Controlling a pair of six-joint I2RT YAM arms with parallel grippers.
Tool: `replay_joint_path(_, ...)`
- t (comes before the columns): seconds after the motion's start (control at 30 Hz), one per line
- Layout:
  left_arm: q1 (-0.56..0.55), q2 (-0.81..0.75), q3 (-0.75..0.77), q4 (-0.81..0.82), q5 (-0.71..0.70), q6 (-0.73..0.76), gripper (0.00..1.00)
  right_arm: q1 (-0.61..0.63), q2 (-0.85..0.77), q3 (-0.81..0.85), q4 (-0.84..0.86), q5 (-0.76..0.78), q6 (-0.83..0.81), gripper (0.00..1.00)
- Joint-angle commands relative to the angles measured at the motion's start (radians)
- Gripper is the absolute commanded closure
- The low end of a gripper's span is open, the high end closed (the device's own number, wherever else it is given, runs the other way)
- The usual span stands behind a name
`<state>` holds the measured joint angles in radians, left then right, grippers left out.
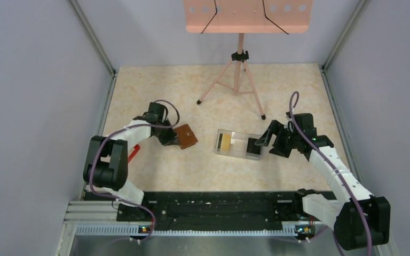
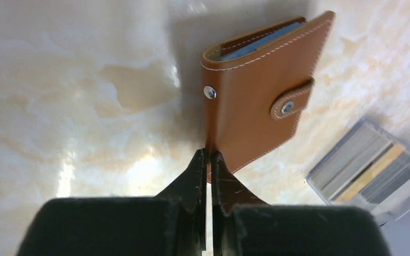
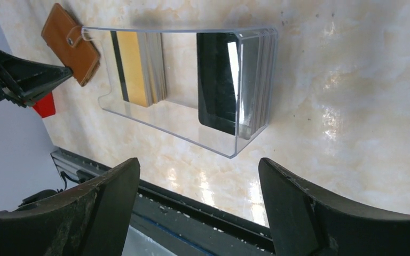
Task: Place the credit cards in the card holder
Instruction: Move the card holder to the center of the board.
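The card holder (image 2: 251,101) sits at the tips of the left pincer (image 2: 209,160), one edge between them; ahead of the right pincer (image 3: 198,166), the tray (image 3: 184,121) holds the credit cards (image 3: 139,66).

We saw fairly bright, even light from overhead in the top view. The pale worktop (image 1: 192,85) carried only short, soft shadows under the arms and the tripod stand (image 1: 238,74). In the left wrist view the card holder (image 2: 256,112) was sharp and threw a soft grey shadow up and to the left. White glare pooled on the glossy surface beside the left tool (image 2: 209,160), whose dark body near the lens was blurred. In the right wrist view the clear tray (image 3: 261,64) caught bright reflections. A black credit card (image 3: 216,80) mirrored a white streak, and the right tool (image 3: 198,162) looked soft and underexposed.
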<state>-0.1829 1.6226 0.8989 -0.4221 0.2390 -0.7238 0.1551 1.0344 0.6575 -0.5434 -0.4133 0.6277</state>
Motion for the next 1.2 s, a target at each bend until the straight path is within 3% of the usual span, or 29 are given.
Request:
replay_joint_path(0.0, -0.041, -0.16, -0.023, -0.076, -0.039, 0.031, 1.0, 0.015, -0.053, 0.085, -0.064, 0.0, -0.041, 0.17)
replay_joint_path(0.3, -0.064, -0.468, -0.177, -0.128, 0.022, 0.003, 1.0, 0.081, -0.104, 0.089, -0.044, -0.109, 0.014, 0.15)
replay_joint_path(0.53, -0.084, -0.622, -0.293, -0.221, 0.052, -0.033, 1.0, 0.173, -0.119, 0.069, 0.011, -0.103, 0.085, 0.15)
replay_joint_path(0.57, -0.084, -0.629, -0.3, -0.249, 0.034, -0.036, 0.95, 0.185, -0.118, 0.067, 0.015, -0.099, 0.088, 0.15)
replay_joint_path(0.67, -0.084, -0.637, -0.305, -0.304, -0.022, -0.041, 0.48, 0.206, -0.114, 0.061, 0.016, -0.083, 0.092, 0.14)
replay_joint_path(0.73, -0.084, -0.625, -0.303, -0.292, -0.036, -0.044, 0.33, 0.211, -0.113, 0.057, 0.02, -0.08, 0.096, 0.14)
replay_joint_path(0.83, -0.084, -0.574, -0.278, -0.278, -0.069, -0.043, 0.28, 0.216, -0.112, 0.054, 0.02, -0.081, 0.095, 0.14)
replay_joint_path(1.17, -0.084, -0.309, -0.242, -0.174, -0.068, -0.028, 0.32, 0.218, -0.118, 0.034, 0.017, -0.081, 0.095, 0.14)
